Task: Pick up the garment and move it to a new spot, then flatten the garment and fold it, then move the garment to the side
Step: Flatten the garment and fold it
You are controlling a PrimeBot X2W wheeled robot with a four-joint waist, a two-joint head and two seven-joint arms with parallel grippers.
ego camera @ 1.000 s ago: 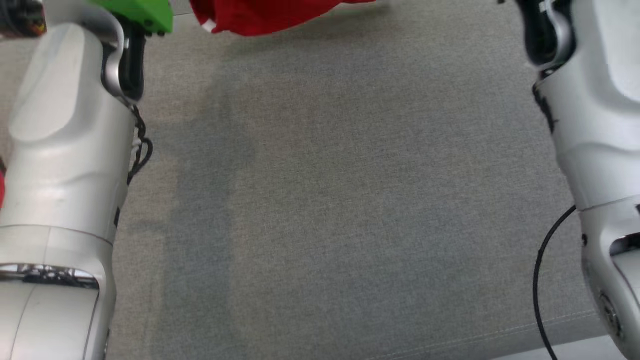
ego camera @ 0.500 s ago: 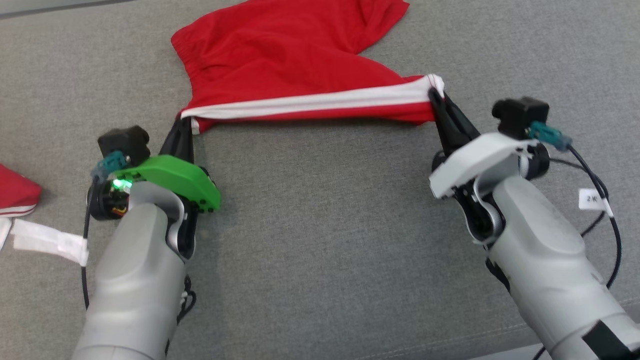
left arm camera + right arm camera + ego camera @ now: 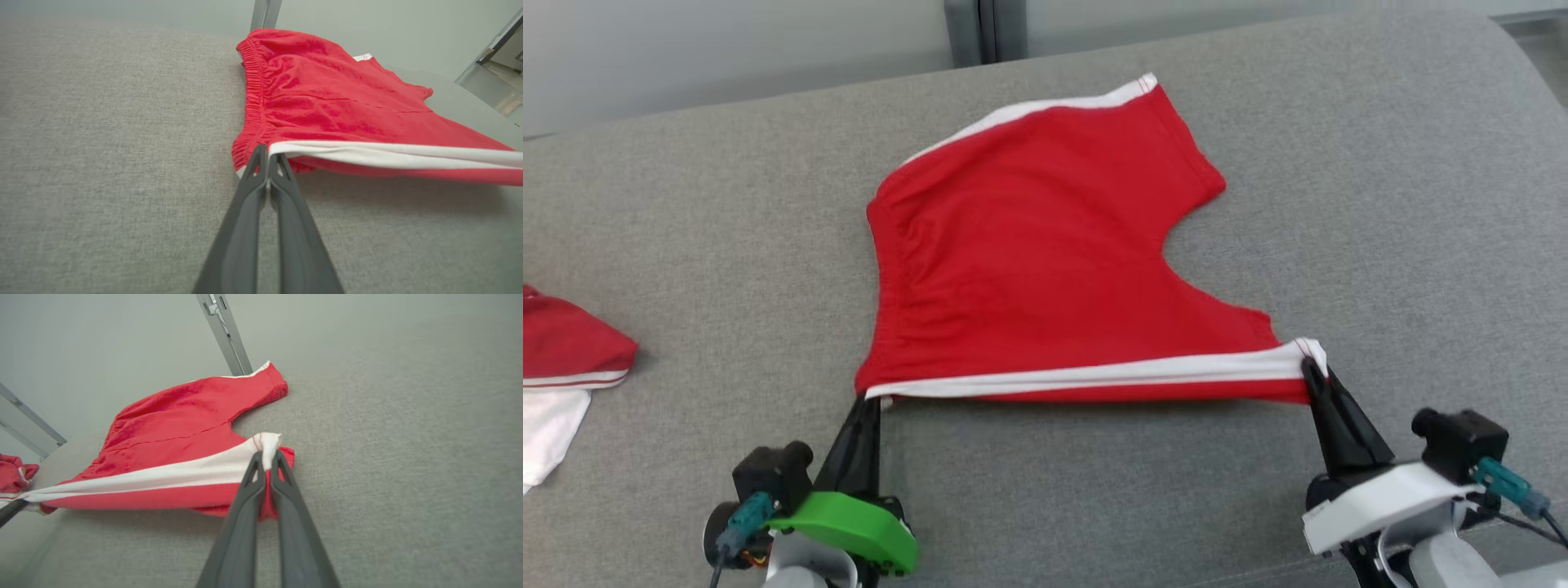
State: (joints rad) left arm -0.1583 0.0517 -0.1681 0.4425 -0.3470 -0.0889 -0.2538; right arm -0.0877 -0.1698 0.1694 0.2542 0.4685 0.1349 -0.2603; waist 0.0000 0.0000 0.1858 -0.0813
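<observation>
One pair of red shorts spread on grey cushion, left gripper jaws pinching its near waistband corner, right gripper jaws pinching its near leg-hem corner, white-striped edge stretched between, other red-and-white garment well left of shorts

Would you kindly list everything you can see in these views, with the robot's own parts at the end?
shorts: one, red with white side stripes, spread mid-cushion, near striped edge stretched between the two claws.
second garment: one, red with pale trim, at the cushion's left edge.
white cloth: one, white, directly in front of the second garment.
cushion: one, grey fabric, under everything.
post: one, grey metal, upright behind the cushion.
left claw: one, dark fingers, green wrist cover, shut on the shorts' waistband corner.
right claw: one, dark fingers, white wrist cover, shut on the shorts' leg-hem corner.
</observation>
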